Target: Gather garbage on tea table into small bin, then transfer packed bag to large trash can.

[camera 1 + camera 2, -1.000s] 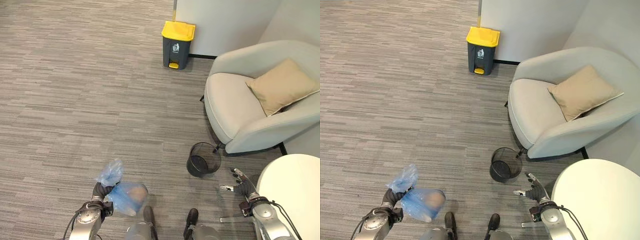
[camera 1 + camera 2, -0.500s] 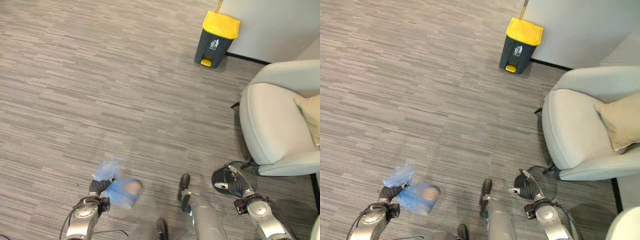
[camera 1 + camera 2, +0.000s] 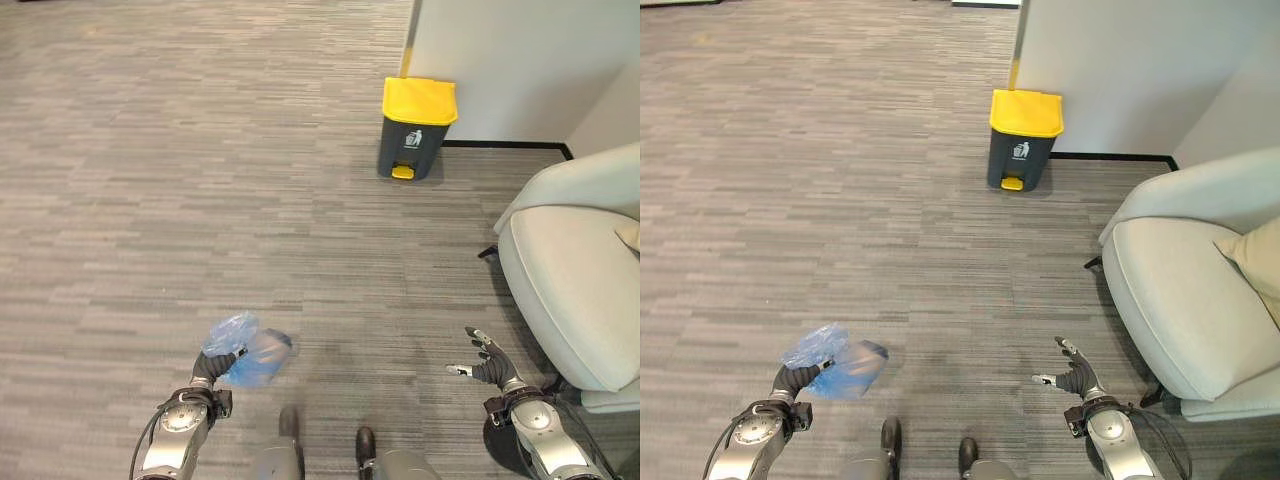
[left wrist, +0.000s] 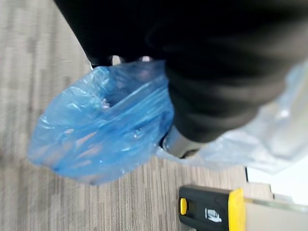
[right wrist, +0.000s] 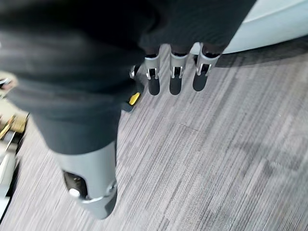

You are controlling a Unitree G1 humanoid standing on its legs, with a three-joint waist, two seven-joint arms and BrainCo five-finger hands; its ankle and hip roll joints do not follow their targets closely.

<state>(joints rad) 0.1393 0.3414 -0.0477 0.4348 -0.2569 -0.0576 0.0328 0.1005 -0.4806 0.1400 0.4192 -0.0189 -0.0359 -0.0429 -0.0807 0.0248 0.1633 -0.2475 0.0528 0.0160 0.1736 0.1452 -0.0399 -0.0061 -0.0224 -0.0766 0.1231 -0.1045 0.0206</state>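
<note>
Crinkled blue plastic bag [image 3: 243, 352] bunched in left robot hand [image 3: 208, 368].

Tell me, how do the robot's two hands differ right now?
The left hand is curled round the neck of a blue trash bag, carrying it above the floor; the right hand holds nothing. The left hand's fingers are closed, the right hand's spread and straight. Both are held low in front of the robot, over grey carpet.
</note>
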